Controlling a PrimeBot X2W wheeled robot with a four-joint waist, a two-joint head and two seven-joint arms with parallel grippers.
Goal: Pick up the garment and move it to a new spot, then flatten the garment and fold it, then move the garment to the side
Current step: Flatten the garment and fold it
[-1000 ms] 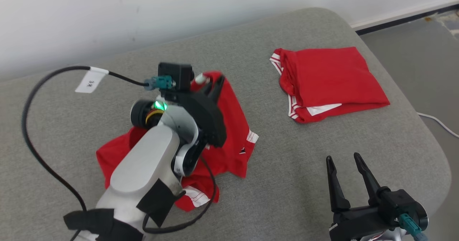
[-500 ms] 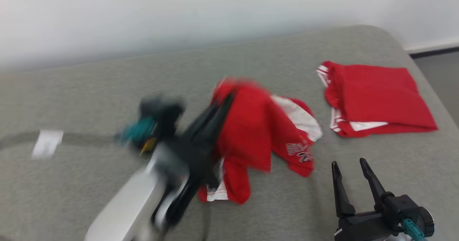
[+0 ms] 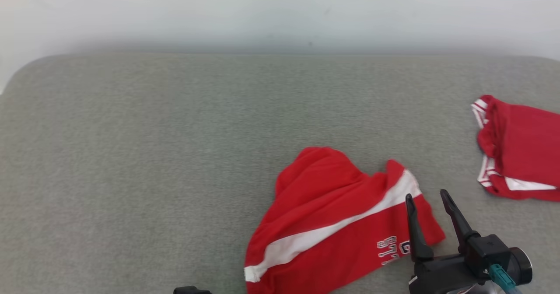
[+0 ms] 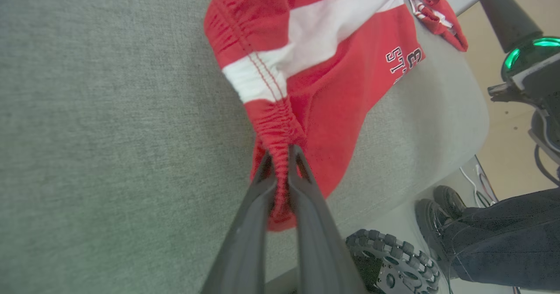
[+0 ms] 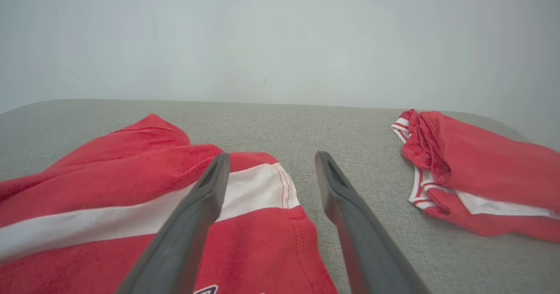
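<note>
Red knit shorts (image 3: pixel 332 224) with a broad white side stripe, a gathered elastic waistband and white-outlined lettering. They lie crumpled and partly spread on the grey fabric-covered table (image 3: pixel 131 154), at its near edge.

Landmark: folded red garment with white trim (image 3: pixel 520 149), on the same table. The shorts lie left of the folded garment and apart from it, with bare grey cloth between.

Left gripper (image 4: pixel 280 152): fingers partly open and opening, letting go of the waistband at the end of the shorts farthest from the folded garment.

Right gripper (image 3: pixel 426 195): fingers spread, holding nothing, over the edge of the shorts nearest the folded garment. Whether they touch the cloth cannot be told.

Versus 0.5 s ago: the shorts then hung bunched and raised from the left fingers, blurred. Now they are laid down with the stripe up. The head camera has turned, so the folded garment now sits at that view's right edge. The spread of the right fingers is unchanged.
</note>
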